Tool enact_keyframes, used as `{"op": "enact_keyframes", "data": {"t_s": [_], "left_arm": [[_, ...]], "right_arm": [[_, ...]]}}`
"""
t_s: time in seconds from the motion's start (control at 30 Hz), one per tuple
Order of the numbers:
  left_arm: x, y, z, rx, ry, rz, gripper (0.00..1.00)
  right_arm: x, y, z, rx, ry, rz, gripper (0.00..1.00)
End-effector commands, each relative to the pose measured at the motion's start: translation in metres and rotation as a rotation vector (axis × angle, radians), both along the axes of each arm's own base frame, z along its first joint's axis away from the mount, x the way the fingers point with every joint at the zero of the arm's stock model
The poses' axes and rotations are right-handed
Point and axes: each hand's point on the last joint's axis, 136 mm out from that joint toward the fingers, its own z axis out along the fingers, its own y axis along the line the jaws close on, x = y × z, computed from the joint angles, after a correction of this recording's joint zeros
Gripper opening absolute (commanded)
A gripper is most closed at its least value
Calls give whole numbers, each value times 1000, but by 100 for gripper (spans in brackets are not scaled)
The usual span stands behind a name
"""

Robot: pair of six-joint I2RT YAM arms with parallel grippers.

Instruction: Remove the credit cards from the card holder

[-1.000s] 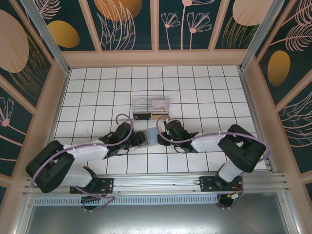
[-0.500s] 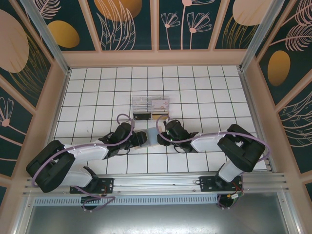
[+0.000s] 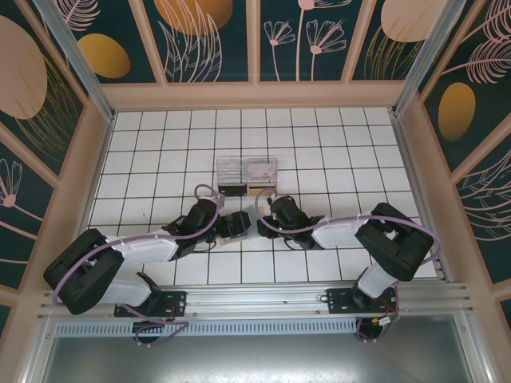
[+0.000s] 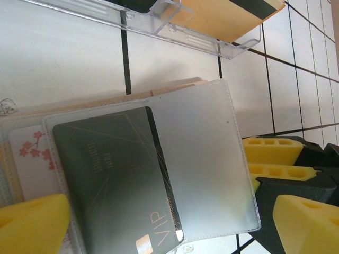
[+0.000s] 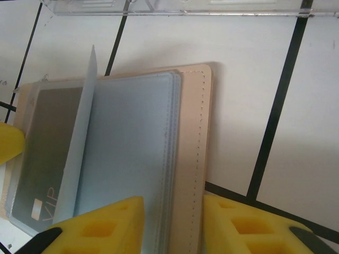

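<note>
The card holder (image 5: 192,148) lies open on the tiles, with a tan cover and blue-grey clear sleeves. A dark grey VIP credit card (image 4: 111,180) sits inside a frosted sleeve (image 4: 206,159). Beside it at the left edge shows a white credit card with pink blossoms (image 4: 29,156). One sleeve leaf (image 5: 79,153) stands up on edge. My right gripper (image 5: 174,217) is part open at the holder's right edge, one yellow pad on each side. My left gripper (image 4: 169,217) is open, its pads (image 4: 32,222) wide apart over the sleeves. The two grippers meet mid-table (image 3: 239,226), (image 3: 267,214).
A clear plastic compartment box (image 3: 246,171) stands just beyond the holder, with an orange card with a black stripe (image 4: 228,13) in it. Its front wall (image 5: 185,6) is close to the holder. White tiles surround the spot, with walls far off.
My left gripper has moved right, closer to the right gripper, and its jaws have opened wide. The right gripper has stayed part open and barely shifted.
</note>
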Motion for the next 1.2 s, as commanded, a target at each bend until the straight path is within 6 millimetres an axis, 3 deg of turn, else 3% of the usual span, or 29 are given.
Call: {"op": "enact_keyframes", "data": {"t_s": [0.0,0.17,0.3,0.43,0.53,0.6,0.67,0.8,0.9,1.17], "left_arm": [[-4,7,-5,29,8,-3,99],[-4,14,-7,69,8,12,99],[-3,26,-8,118,-9,49,99],[-1,37,-10,171,-26,74,94],[1,50,-16,231,-25,114,76],[0,54,-21,251,-14,125,54],[-2,55,-25,252,-8,123,38],[-4,56,-33,246,0,123,22],[-7,57,-38,246,7,117,16],[-10,65,-40,262,4,134,16]], "right_arm": [[-2,9,-2,9,11,21,36],[3,0,4,0,-16,-26,36],[11,-13,21,12,-64,-82,36],[12,-4,44,89,-78,-41,36],[7,14,54,148,-47,19,36],[5,26,57,188,-16,46,33],[4,35,59,221,13,66,28],[3,54,58,259,65,105,23],[3,64,54,267,102,118,20],[5,74,38,242,171,119,20]]}}
